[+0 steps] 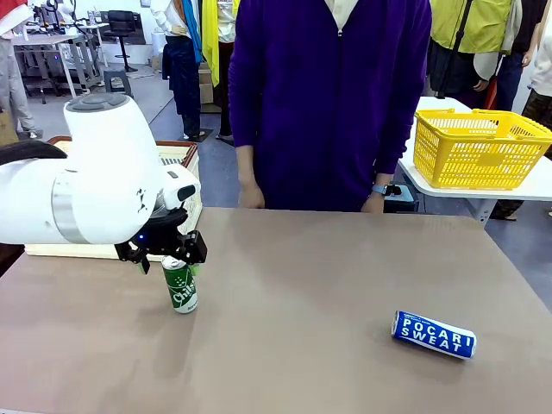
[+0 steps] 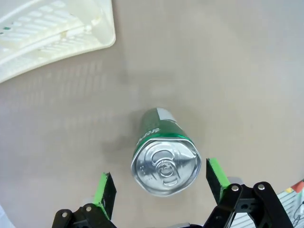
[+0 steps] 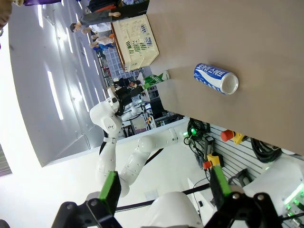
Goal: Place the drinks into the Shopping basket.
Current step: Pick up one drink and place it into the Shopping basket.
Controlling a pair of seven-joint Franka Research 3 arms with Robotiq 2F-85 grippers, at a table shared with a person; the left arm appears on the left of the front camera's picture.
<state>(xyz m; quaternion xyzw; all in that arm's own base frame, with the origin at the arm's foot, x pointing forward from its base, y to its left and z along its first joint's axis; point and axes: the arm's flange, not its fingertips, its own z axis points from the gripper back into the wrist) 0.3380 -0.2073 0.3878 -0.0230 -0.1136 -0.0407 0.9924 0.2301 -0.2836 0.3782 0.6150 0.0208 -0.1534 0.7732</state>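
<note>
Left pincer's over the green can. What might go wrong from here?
Left pincer hangs open around the top of the upright green aluminium can; so high a grip might tip it. The blue cylindrical Pocari Sweat can lies on its side and may roll. The cream-white slotted plastic basket stands close; a low carry could clip it.

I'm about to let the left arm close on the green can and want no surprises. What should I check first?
1. Left gripper open: ok.
2. Green can upright, its top between the pads: ok.
3. Pads low enough on the can: cannot tell.
4. Person's hands away from the can, at the far edge of the table: ok.
5. Shopping basket near the arm: ok.
6. Pocari Sweat can lying far to the right, off the path: ok.
</note>
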